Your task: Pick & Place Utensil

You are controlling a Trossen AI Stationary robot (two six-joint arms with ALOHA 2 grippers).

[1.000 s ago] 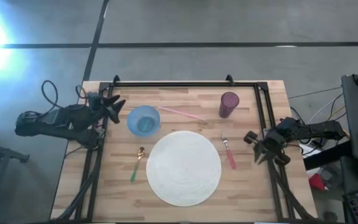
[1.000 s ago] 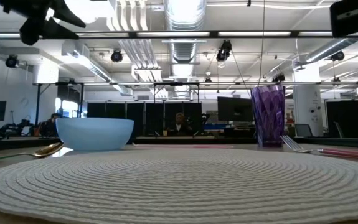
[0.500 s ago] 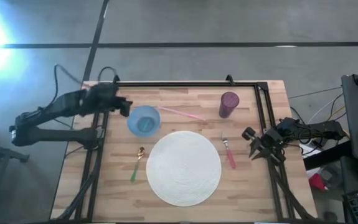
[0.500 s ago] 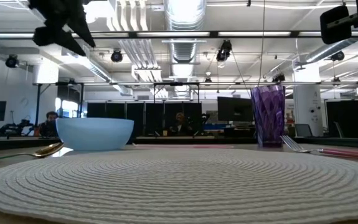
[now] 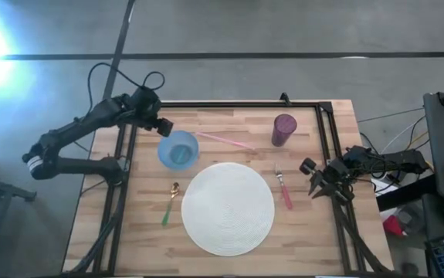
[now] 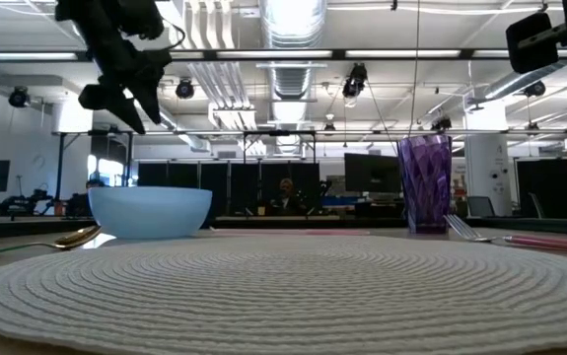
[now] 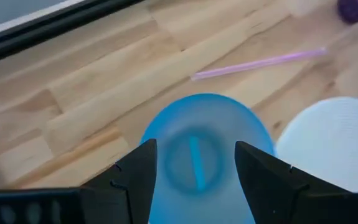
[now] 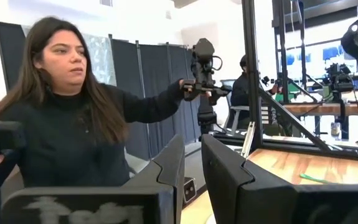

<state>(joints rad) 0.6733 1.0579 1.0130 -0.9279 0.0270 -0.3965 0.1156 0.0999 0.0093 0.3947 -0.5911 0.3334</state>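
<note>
A spoon [image 5: 170,203] with a green handle lies flat on the wood, left of the round white placemat [image 5: 228,208]. A fork [image 5: 283,188] with a pink handle lies to the mat's right. My left gripper [image 5: 164,126] hangs open in the air over the far left rim of the blue bowl [image 5: 177,149]. It tilts down at the bowl, which shows between the fingers in the left wrist view [image 7: 207,155]. My right gripper [image 5: 314,177] waits at the table's right edge, raised, with a narrow empty gap between its fingers [image 8: 193,168].
A pink straw [image 5: 225,140] lies to the right of the bowl, and a purple cup [image 5: 284,129] stands at the far right. A black frame [image 5: 229,104] runs along the table's far and side edges. A person [image 8: 60,118] stands past the table's edge in the right wrist view.
My left gripper has swung from the table's left edge toward the far edge and rightward, over the blue bowl, and has tipped from nearly level to slanting down. Its fingers have stayed open. My right gripper's wrist has turned slightly in place.
</note>
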